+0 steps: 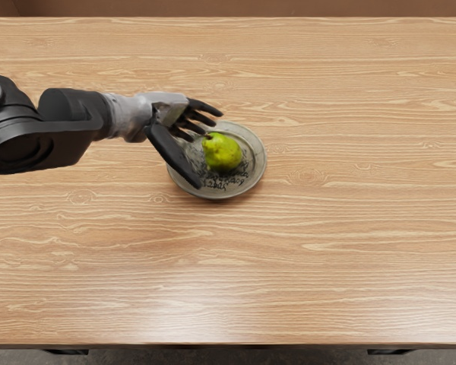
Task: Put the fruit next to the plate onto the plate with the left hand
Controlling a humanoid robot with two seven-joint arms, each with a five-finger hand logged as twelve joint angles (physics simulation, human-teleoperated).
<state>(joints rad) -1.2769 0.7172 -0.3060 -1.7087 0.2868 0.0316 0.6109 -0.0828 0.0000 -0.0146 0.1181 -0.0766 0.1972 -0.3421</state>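
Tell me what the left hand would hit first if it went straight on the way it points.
Probably the pear on the plate, just ahead of the left hand; height is unclear.

Evenly bright and diffuse; faint soft shadow hugging the plate point(257, 163); pale sheen well below it; slightly soft rendering.

Yellow-green pear point(223, 151), patterned grey plate point(254, 169)
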